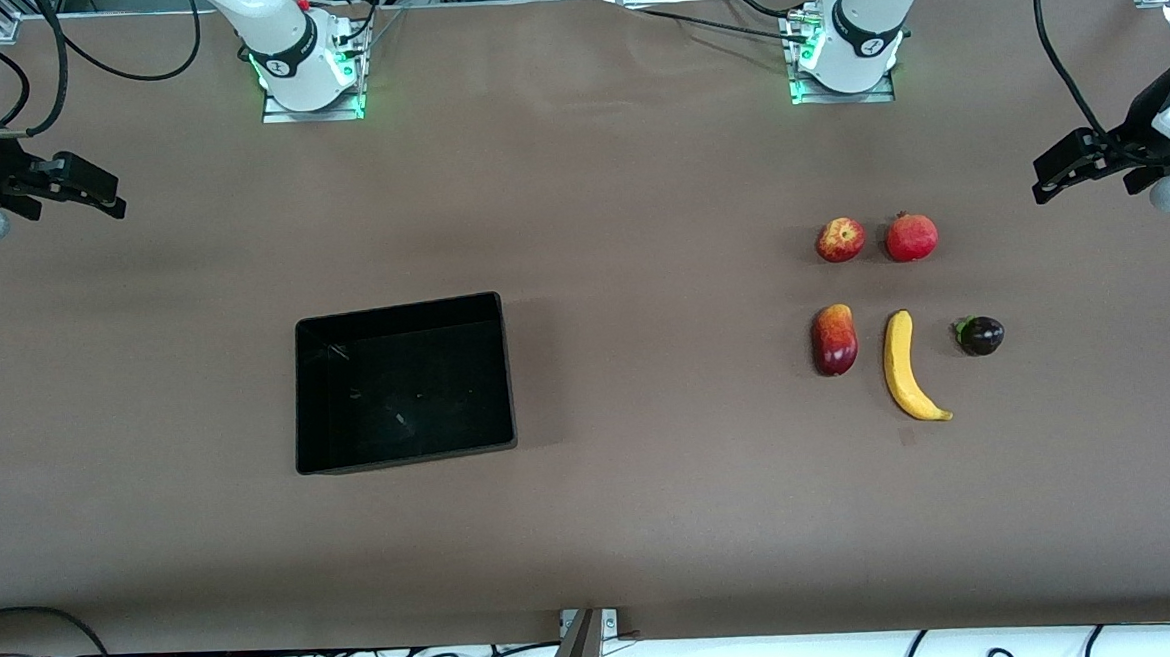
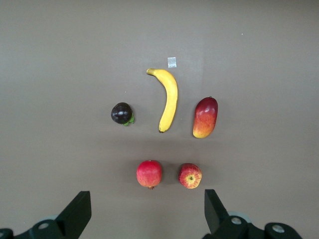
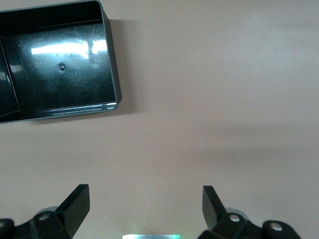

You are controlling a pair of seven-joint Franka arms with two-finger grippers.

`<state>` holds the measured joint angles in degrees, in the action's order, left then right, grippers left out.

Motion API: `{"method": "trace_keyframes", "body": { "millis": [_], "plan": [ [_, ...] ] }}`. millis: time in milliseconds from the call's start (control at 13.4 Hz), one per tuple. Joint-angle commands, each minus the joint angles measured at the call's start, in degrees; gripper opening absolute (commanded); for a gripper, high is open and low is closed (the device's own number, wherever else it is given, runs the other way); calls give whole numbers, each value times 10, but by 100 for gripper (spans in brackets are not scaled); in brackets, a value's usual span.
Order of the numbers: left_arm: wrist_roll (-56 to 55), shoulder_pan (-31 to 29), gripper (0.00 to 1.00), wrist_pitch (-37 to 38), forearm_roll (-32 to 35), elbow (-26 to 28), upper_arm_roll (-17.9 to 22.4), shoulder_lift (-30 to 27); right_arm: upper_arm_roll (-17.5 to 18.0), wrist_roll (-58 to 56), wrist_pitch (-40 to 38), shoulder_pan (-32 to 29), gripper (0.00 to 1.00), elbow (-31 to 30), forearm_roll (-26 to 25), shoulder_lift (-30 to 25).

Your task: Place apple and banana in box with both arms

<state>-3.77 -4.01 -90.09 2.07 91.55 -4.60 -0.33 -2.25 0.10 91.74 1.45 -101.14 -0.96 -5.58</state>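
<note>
The apple (image 1: 840, 240), red with yellowish patches, lies toward the left arm's end of the table; it also shows in the left wrist view (image 2: 190, 176). The long yellow banana (image 1: 907, 367) lies nearer the front camera than the apple, and also shows in the left wrist view (image 2: 168, 99). The empty black box (image 1: 399, 308) stands toward the right arm's end; one corner of it shows in the right wrist view (image 3: 112, 64). My left gripper (image 1: 1043, 176) (image 2: 148, 204) is open and empty, up in the air beside the fruits. My right gripper (image 1: 107, 196) (image 3: 145, 199) is open and empty, over bare table.
A uniformly red round fruit with a crown tip (image 1: 912, 237) lies beside the apple. An elongated dark-red-and-yellow fruit (image 1: 835, 339) and a small dark purple fruit (image 1: 980, 336) flank the banana. A small tape patch (image 2: 172, 62) lies by the banana's tip.
</note>
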Motion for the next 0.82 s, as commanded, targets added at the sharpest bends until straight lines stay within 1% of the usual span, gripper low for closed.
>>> {"method": "trace_keyframes", "body": {
  "millis": [0, 149, 372, 595, 670, 744],
  "plan": [
    [0, -4, 100, -5, -8, -3, -1, 1, 3, 5, -14, 6, 100, 17, -5, 25],
    [0, -4, 100, -9, -8, -3, -1, 3, 2, 9, -3, 6, 100, 19, -5, 47],
    [0, -4, 100, -12, -8, -3, -1, 6, 5, 4, 33, 23, 100, 35, -5, 143],
    [-1, -4, 100, -20, -8, -4, -1, 10, 5, 12, 165, 47, 100, 51, -4, 225],
    [0, -5, 100, -20, -8, -4, -1, 10, 5, 19, 198, 54, 99, 50, 9, 252],
    [-1, -6, 100, -20, -8, -4, -1, 10, 5, 47, 218, 58, 98, 48, 37, 275]
  ]
}}
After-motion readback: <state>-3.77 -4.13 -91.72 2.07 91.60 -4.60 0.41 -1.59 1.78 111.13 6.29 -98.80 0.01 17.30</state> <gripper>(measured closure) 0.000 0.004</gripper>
